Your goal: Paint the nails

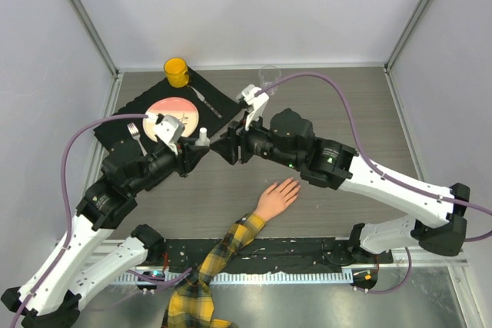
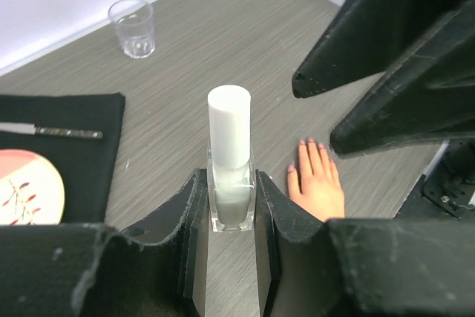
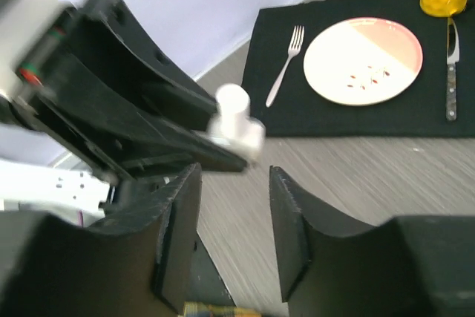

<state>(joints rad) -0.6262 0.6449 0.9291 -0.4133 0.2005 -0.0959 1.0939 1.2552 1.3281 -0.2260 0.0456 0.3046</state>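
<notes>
Far left of the grey wood-grain desk (image 1: 361, 105): a black placemat (image 1: 227, 97) carrying a pink-and-white round plate (image 1: 171, 109) and a metal fork (image 1: 136, 136); neither is judged part of the task. The left jaws are seen pinching the glass body of a small clear square bottle with a white cylindrical cap (image 2: 230, 161), held upright, cap on. The right jaws are spread with nothing between them, facing the cap from just beside it; no contact is made. Further right and nearer the arm bases, the peach-coloured mannequin hand (image 1: 278, 196) lies flat with fingers outstretched. Its tiny nails (image 2: 311, 141) appear pinkish; whether fresh paint is on them cannot be told. Step judged in hand: opening the bottle. The next move is judged to call for the spread jaws to be brought around the cap, closed and twisted while the bottle is kept steady
</notes>
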